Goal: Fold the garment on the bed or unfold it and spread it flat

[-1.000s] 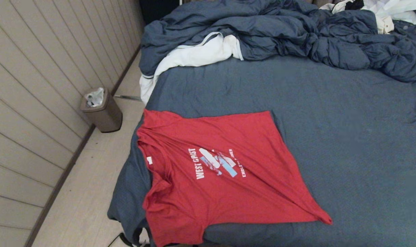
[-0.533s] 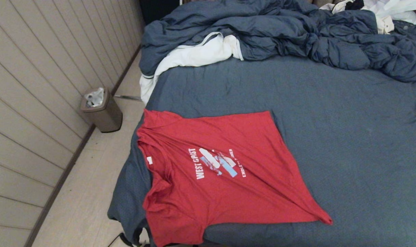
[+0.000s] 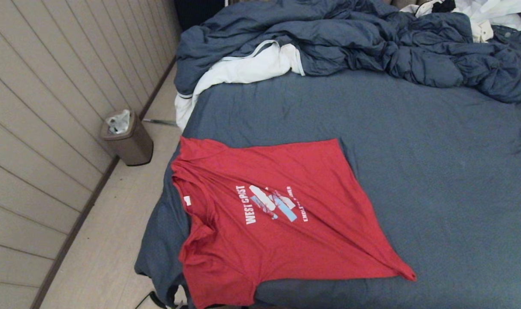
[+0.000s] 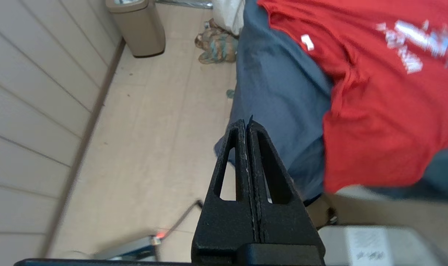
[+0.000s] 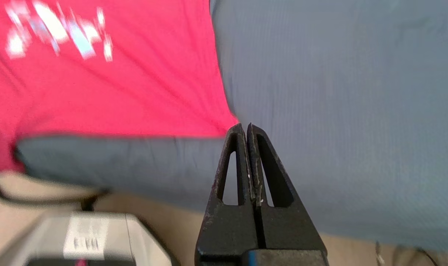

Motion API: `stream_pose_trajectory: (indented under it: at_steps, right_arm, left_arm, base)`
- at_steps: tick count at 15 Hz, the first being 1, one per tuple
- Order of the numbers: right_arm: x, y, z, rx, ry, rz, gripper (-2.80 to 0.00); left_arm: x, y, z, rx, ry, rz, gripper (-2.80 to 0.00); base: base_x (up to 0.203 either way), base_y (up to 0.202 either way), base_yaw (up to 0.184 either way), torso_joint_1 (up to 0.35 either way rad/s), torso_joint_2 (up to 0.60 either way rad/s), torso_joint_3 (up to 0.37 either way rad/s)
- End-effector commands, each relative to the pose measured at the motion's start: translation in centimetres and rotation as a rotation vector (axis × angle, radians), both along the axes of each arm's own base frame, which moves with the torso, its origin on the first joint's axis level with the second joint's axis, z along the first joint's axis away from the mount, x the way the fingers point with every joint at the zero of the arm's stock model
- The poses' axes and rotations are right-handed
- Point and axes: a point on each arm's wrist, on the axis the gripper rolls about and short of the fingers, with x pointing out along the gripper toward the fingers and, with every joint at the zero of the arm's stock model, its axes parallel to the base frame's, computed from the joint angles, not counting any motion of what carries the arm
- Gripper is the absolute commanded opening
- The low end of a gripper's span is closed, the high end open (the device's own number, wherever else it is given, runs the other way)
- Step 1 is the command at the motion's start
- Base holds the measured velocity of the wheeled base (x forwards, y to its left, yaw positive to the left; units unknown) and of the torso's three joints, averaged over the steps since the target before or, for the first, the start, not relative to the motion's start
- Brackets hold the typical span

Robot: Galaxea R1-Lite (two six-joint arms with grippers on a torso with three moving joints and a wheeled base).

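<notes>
Nothing has shifted in the head view since the earlier frames: the garment lies spread print-up at the near left corner of the bed, one sleeve draping over the edge. Both arms are held up near the bed edge, apart from the shirt. The left gripper and right gripper have their fingers pressed together, empty. A rumpled duvet heaps along the far side.

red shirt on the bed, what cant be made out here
- T-shirt lower edge: head view, cut off by the frame's bottom.
- Small print beside "WEST COAST": too small in the head view, blurred in both wrist views.
- Neck tag: lettering too small.
- White cloth: mostly buried under the duvet.
</notes>
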Motion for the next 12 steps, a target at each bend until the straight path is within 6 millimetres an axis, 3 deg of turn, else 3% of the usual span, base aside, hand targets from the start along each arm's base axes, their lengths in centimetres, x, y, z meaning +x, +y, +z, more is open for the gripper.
stream_pose_trajectory:
  at_steps: [1, 6, 9, 12]
  right_arm:
    - [-0.5, -0.1, -0.2, 0.021, -0.064, -0.002, -2.80]
    - [-0.5, -0.1, -0.2, 0.024, -0.064, -0.005, -2.80]
    - [-0.5, 0.0, -0.2, 0.028, -0.065, 0.006, -2.80]
    - [-0.5, 0.0, -0.2, 0.028, -0.063, 0.011, -2.80]
  left_arm:
    - [0.1, 0.0, 0.0, -0.025, -0.006, 0.009, -2.80]
    - [0.1, 0.0, 0.1, -0.031, -0.023, 0.011, -2.80]
    - [0.1, 0.0, 1.6, -0.020, -0.190, 0.000, -2.80]
    - [0.2, 0.0, 1.2, -0.010, -0.152, -0.006, -2.80]
  base:
    - [0.000, 0.000, 0.000, 0.000, 0.00, 0.000]
    - [0.000, 0.000, 0.000, 0.000, 0.00, 0.000]
    - [0.000, 0.000, 0.000, 0.000, 0.00, 0.000]
    - [0.000, 0.000, 0.000, 0.000, 0.00, 0.000]
